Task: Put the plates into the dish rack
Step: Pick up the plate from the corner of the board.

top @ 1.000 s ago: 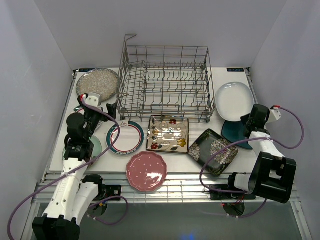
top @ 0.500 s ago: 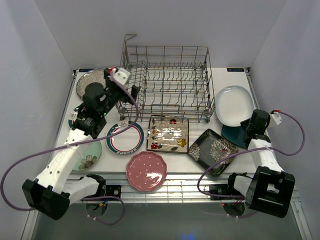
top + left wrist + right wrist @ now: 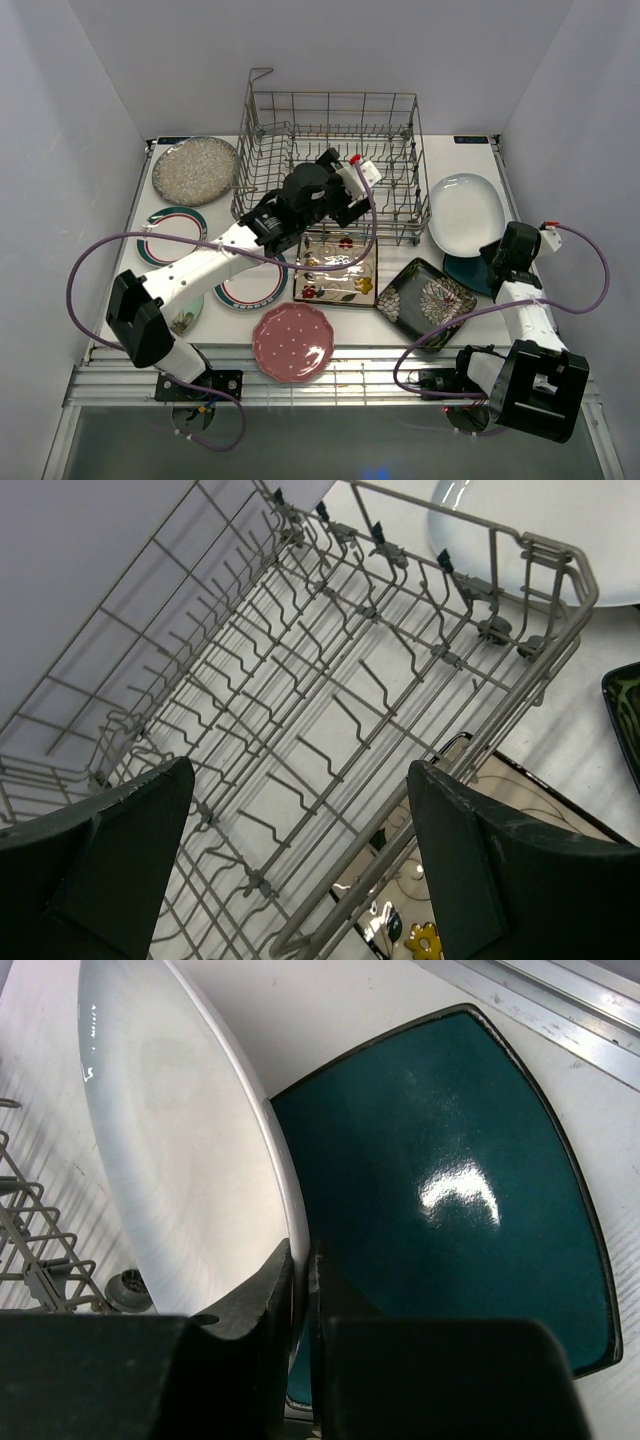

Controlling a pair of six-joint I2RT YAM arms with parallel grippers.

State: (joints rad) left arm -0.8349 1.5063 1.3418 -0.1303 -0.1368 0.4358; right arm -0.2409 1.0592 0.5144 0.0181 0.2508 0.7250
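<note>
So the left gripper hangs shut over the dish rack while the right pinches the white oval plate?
No: the left wrist view shows the left gripper open over the dish rack. The right gripper does pinch the white oval plate.

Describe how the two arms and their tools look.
The left arm and right arm have white links and black joints. A loose purple cable runs along each. The left tool and right tool have blunt black fingers; a small white box sits beside each wrist.
</note>
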